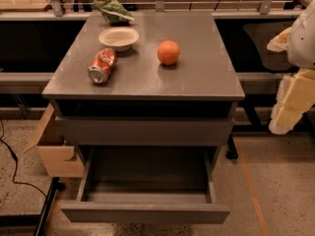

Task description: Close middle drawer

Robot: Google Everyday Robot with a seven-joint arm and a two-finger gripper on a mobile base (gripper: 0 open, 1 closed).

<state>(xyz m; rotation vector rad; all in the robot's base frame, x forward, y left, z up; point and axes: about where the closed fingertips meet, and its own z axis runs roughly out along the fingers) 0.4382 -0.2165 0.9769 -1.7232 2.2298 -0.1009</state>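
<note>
The middle drawer (145, 213) is a wide, shallow dark-grey drawer with a plain flat front. It stands pulled far out of the grey cabinet (197, 77), low in the view, and its inside looks empty. Above it, a grey drawer front (143, 131) sits almost flush under the cabinet top. My gripper (284, 116) shows as cream-coloured parts at the right edge. It hangs to the right of the cabinet, apart from it and higher than the open drawer.
On the cabinet top lie a red soda can (102, 66) on its side, a white bowl (118, 37), an orange (168, 52) and a green bag (114, 11). A cardboard box (53, 149) stands at the cabinet's left. A black cable (15, 173) runs over the floor.
</note>
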